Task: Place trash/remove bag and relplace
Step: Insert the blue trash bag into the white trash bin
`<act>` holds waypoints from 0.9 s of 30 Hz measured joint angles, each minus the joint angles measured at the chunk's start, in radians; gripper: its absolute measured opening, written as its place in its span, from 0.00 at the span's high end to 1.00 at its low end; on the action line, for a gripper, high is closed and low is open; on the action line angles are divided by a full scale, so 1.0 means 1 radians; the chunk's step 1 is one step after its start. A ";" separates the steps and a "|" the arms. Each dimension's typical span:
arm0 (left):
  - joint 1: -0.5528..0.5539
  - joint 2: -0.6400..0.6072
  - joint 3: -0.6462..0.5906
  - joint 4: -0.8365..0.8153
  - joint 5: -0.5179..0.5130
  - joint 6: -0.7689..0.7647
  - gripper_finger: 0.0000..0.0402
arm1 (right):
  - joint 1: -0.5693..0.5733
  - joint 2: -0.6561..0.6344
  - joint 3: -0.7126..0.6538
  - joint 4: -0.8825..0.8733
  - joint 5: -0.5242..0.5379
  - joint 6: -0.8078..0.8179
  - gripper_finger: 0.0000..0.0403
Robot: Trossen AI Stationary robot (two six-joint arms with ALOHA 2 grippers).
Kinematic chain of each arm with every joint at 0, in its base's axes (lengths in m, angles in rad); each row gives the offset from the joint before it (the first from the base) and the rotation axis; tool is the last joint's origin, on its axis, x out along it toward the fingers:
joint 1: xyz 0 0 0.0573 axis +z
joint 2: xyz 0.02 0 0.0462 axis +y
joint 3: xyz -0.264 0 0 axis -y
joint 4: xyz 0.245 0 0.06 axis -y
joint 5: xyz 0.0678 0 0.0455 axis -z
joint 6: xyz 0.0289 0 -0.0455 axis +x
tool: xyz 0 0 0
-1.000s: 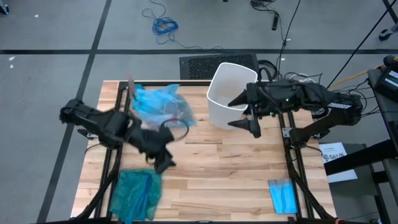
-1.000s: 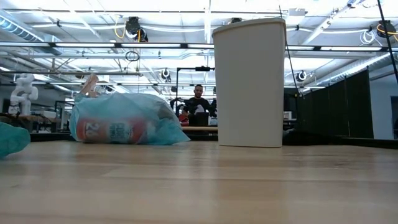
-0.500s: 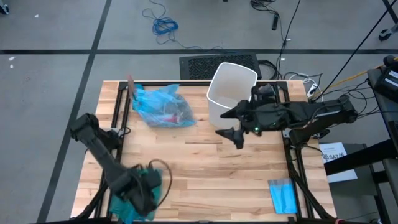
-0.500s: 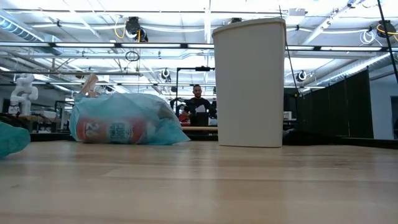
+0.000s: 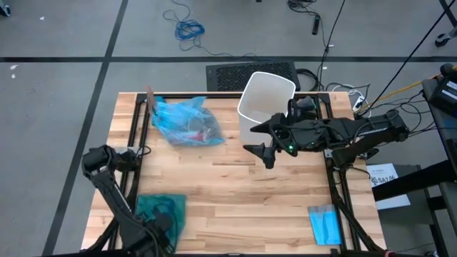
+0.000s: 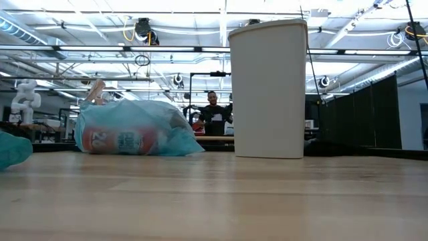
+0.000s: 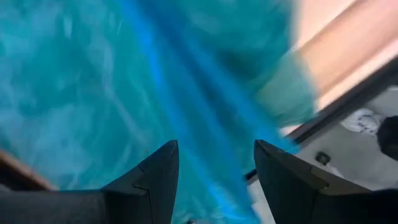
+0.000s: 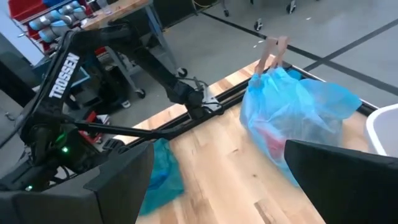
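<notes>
Both arms are matte black, the left arm (image 8: 68, 68) lettered "TROSSEN" in white.

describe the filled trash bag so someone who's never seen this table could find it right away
Start at the white bin at the table's far edge. Beside it, towards the left arm's side, lies the bag: light-blue, translucent, bulging with trash. The teal-green bag at the near edge is darker, and the folded blue sheet is flat.

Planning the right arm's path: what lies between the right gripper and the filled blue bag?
Only bare tabletop between right gripper and bag, in the high view.
</notes>
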 joint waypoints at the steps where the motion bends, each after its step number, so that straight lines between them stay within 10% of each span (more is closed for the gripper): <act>1: -0.012 0.005 -0.010 0.008 0.015 -0.024 0.49 | 0.000 0.000 0.000 0.000 0.001 -0.001 0.12; 27: -0.055 -0.024 0.017 0.007 -0.091 -0.120 0.49 | 0.023 0.000 0.001 0.056 0.025 -0.001 0.12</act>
